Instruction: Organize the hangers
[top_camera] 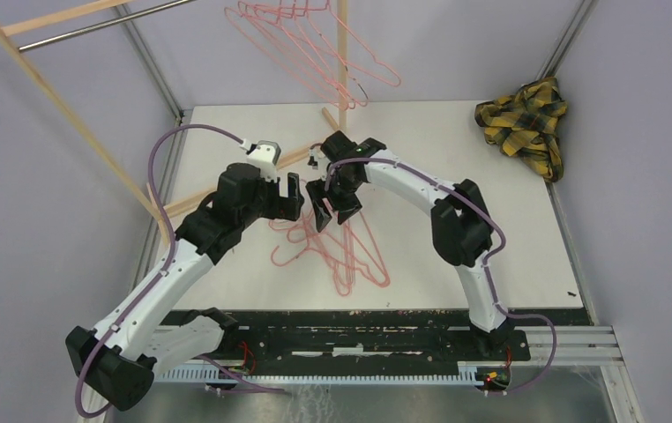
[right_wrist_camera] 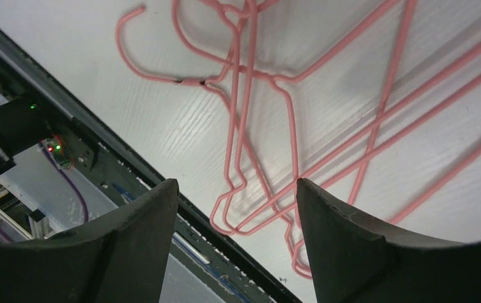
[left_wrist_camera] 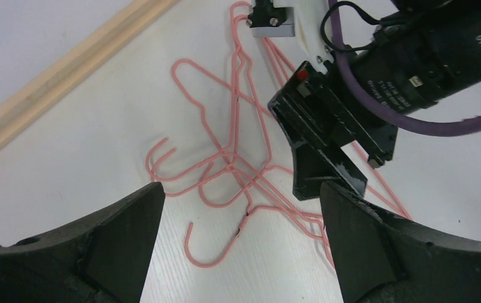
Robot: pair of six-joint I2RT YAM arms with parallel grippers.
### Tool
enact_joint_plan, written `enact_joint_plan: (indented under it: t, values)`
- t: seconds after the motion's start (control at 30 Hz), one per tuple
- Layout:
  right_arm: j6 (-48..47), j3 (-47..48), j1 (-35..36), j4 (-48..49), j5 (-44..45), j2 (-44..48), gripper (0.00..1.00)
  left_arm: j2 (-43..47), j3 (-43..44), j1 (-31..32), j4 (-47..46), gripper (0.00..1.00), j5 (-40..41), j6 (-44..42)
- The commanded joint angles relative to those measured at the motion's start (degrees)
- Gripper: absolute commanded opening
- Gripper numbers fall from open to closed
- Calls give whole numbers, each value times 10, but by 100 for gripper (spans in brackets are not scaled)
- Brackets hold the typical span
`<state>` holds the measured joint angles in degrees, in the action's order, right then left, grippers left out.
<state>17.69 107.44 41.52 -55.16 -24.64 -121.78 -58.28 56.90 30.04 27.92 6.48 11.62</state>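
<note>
Several pink wire hangers [top_camera: 343, 264] lie tangled on the white table in front of both arms. More pink hangers [top_camera: 315, 62] hang from the rack at the back. My left gripper [top_camera: 295, 198] is open and empty, high above the left side of the pile. In the left wrist view [left_wrist_camera: 241, 189] a curled hook [left_wrist_camera: 206, 262] lies between its fingers, with the tangle [left_wrist_camera: 235, 113] beyond. My right gripper [top_camera: 332, 213] is open and empty over the top of the pile, close beside the left one. In the right wrist view [right_wrist_camera: 236, 184] the hangers [right_wrist_camera: 247, 76] lie below it.
A wooden-framed rack [top_camera: 68, 97] with a metal bar [top_camera: 103, 26] stands at the back left; its base slat [left_wrist_camera: 55, 76] crosses the table near my left gripper. A yellow-black plaid cloth [top_camera: 526, 119] lies at the back right. The table's near edge [right_wrist_camera: 137, 170] shows under the right gripper.
</note>
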Motion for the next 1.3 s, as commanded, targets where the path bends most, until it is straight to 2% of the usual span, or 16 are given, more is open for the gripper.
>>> enact_joint_plan:
  t: [0.0,0.13,0.27,0.4,0.57,0.67,0.83,0.9,1.1,1.2,1.27]
  values:
    - [-27,59,26,-14,23,-53,76,27,-34,1,7,100,22,59]
    - [-29,59,36,-8,29,-88,73,42,-62,1,9,100,21,76]
    - [-27,60,37,-3,13,-110,64,53,-82,1,14,100,28,83]
    - [-24,50,39,8,13,-119,61,62,-100,1,16,99,28,93]
    - [-24,36,39,19,17,-124,52,77,-109,1,23,99,36,103]
    - [-22,24,39,30,9,-125,41,86,-109,1,32,99,39,102]
    - [-16,12,38,35,11,-110,10,90,-108,1,44,99,34,99]
    - [-15,9,38,34,20,-95,2,94,-108,1,45,98,31,99]
    - [-9,24,32,14,18,-31,1,100,-115,1,39,98,7,97]
    - [4,31,24,17,-8,-3,10,103,-120,1,30,98,1,97]
    - [20,22,15,38,-24,10,13,102,-120,1,20,98,-5,98]
